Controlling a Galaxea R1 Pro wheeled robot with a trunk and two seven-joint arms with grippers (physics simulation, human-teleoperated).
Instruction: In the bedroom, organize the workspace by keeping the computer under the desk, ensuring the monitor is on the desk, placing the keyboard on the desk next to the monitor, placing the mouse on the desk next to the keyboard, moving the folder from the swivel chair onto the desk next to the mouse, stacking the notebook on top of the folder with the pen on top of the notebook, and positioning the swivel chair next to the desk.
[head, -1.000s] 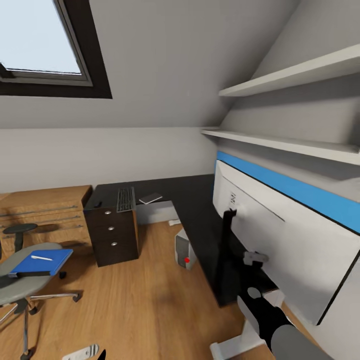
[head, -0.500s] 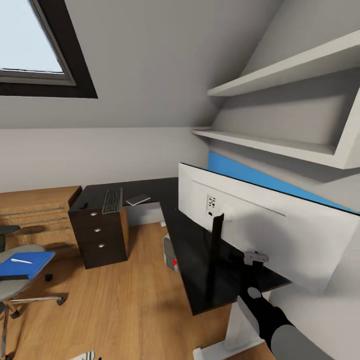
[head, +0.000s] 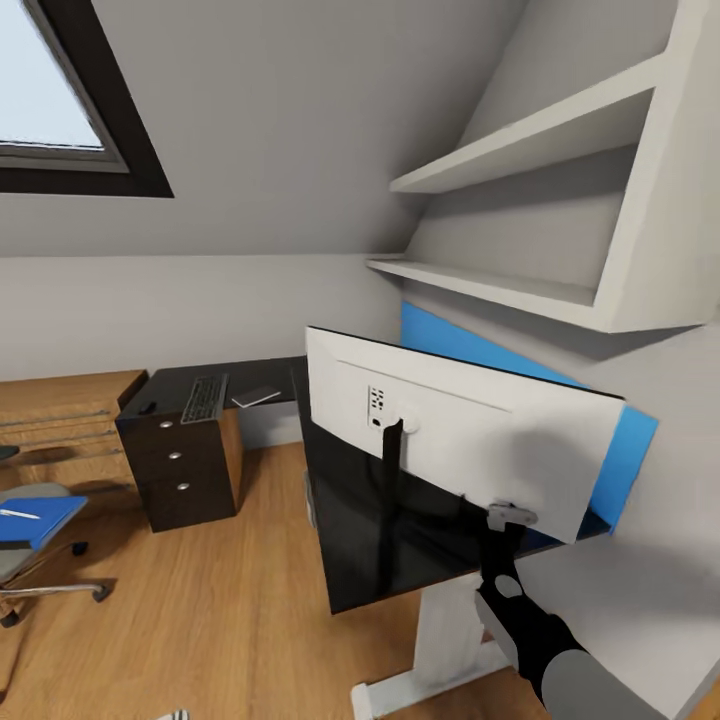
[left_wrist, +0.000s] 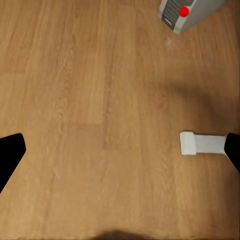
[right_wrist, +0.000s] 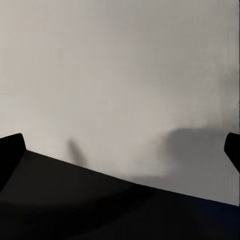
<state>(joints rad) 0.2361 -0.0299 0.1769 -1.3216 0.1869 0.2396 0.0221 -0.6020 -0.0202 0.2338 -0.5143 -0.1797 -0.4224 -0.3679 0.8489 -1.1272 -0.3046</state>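
The right gripper (head: 508, 520) stood raised at the near end of the desk (head: 345, 545), its pale crossbar just in front of the lower back of the monitor (head: 470, 440); in the right wrist view its two dark fingertips sat wide apart at the frame's edges with the pale grey panel between them, so the jaws were spread and clamped on nothing, though whether they actually touched the screen's back I could not tell from that murky close view. The left gripper (left_wrist: 120, 150) hung low with its tips likewise apart, over bare wooden floor (left_wrist: 100, 100), near the desk's white foot (left_wrist: 202, 144) and the grey computer (left_wrist: 187, 12) with its red light. The monitor stood upright on its black stand, turned back-outward and close to the desk's near edge, which seemed the main hazard: a push from the right arm, or a swing of the base, could have tipped it or slid the stand off the top. Farther off, the keyboard (head: 204, 397) and what looked like the notebook (head: 257, 396) lay at the desk's far wing above a dark drawer unit (head: 180, 470), well apart from the monitor. The blue folder (head: 35, 518) with the pen (head: 20, 514) on it remained to be fetched from the swivel chair (head: 30, 570), and the loose pen could have rolled off if the folder were lifted unevenly.
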